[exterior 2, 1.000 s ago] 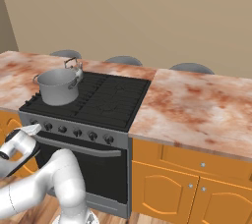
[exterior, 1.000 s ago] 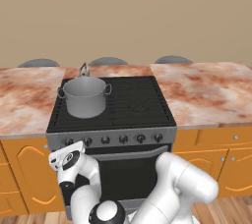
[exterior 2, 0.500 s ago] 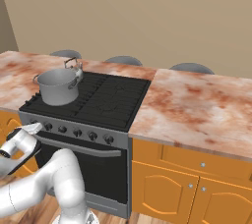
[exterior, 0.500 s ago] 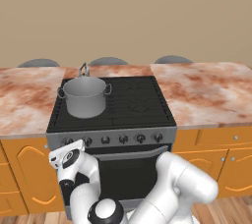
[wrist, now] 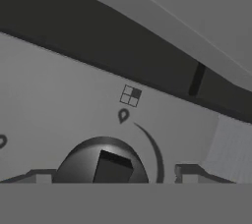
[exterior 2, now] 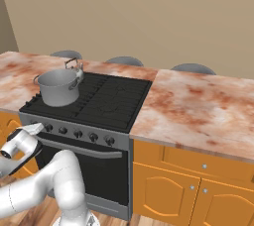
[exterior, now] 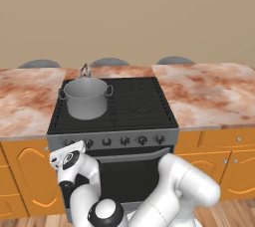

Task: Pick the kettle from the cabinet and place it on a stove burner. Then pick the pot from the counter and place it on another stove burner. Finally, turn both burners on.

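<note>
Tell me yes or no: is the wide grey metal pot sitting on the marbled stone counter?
No, the wide grey metal pot stands on the front-left burner grate of the black stove, not on the marbled stone counter.

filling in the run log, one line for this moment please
stage: burner knobs | pot: on front-left burner | kettle: on burner behind pot | gripper: at leftmost knob, jaws either side, not clamped

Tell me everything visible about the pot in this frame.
The pot is a wide, straight-sided cylinder of dull grey metal with a small loop handle on each side and no lid, so its grey inside shows. It stands upright on the front left burner of the black stove, resting on the grate. The small kettle stands right behind it; whether they touch cannot be told. Nothing grips the pot.
</note>
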Controlling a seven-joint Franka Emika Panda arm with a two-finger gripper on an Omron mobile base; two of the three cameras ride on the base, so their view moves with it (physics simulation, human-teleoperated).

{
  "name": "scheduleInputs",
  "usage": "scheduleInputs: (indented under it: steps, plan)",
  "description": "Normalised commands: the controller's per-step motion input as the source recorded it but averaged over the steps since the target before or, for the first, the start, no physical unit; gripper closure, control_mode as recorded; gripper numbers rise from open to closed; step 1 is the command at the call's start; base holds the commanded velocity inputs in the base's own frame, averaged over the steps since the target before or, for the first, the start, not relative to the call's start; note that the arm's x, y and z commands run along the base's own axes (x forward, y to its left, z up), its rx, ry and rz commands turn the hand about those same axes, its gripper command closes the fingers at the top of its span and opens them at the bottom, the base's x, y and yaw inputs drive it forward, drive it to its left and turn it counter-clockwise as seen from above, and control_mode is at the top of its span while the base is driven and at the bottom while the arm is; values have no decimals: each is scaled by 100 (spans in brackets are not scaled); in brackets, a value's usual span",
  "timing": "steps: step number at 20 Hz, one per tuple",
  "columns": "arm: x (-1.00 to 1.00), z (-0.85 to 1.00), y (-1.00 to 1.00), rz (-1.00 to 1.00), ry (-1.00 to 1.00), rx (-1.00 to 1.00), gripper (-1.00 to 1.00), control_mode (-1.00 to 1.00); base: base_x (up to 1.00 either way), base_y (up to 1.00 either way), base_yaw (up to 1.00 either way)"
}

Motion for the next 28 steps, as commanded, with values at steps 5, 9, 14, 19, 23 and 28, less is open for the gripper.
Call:
scheduleInputs:
  steps: [5, 9, 14, 19, 23, 28]
  plan:
    - [20, 0, 0, 0, 0, 0, 100, -100, 0, 0, 0]
    - [13, 0, 3, 0, 0, 0, 100, -100, 0, 0, 0]
    - [0, 0, 1, 0, 0, -10, 100, -100, 0, 0, 0]
    - [0, 0, 0, 1, 3, -23, 100, -100, 0, 0, 0]
    - [0, 0, 3, 0, 1, -26, 100, -100, 0, 0, 0]
    - [0, 0, 3, 0, 0, -25, 100, -100, 0, 0, 0]
